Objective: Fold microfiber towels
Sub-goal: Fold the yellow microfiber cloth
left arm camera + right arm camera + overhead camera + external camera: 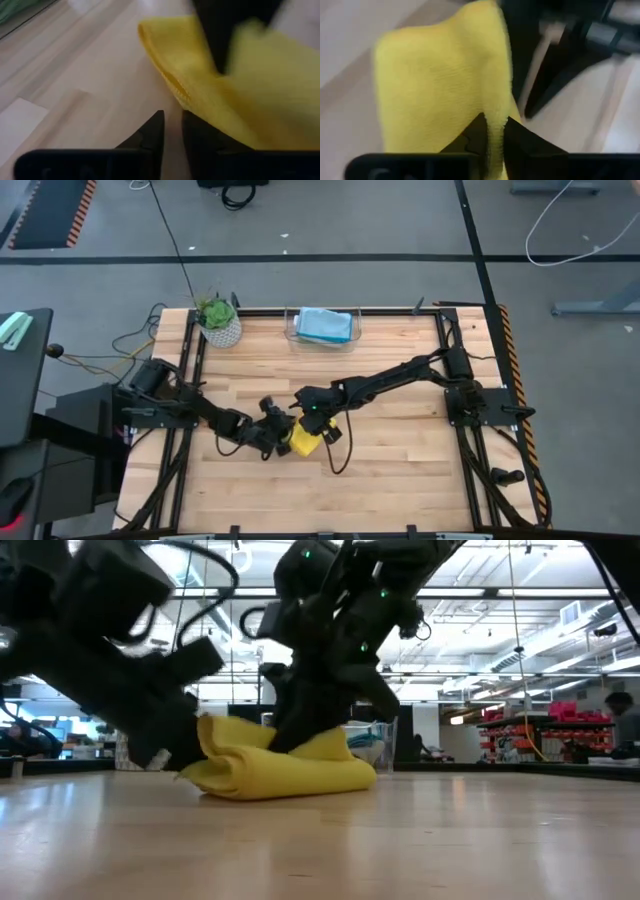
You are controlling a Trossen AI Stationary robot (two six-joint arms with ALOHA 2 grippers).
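Note:
A yellow microfiber towel [305, 443] lies bunched and folded over on the wooden table [400, 470], its underside on the wood [290, 778]. My right gripper [494, 127] comes down on it from the far right and is shut on a raised part of the cloth. My left gripper [172, 125] sits low at the towel's left side. Its fingers stand a narrow gap apart with only bare wood between them. A light blue towel [323, 323] lies in the clear bin [292, 330] at the far edge. My left gripper touches the yellow towel only with the outer side of one finger [200, 142], which lies against the towel's edge [220, 125]. The fingers slant down from the table's left. My right gripper pinches a raised ridge of the yellow towel [495, 107] between its two fingers, slanting down from above. One layer or several, I cannot tell. The rest of the towel lies slack on the table.
A potted plant [218, 320] stands at the far left corner, beside the bin. The two arms meet close together at the table's middle. Bare wood stretches toward the near edge and the right side.

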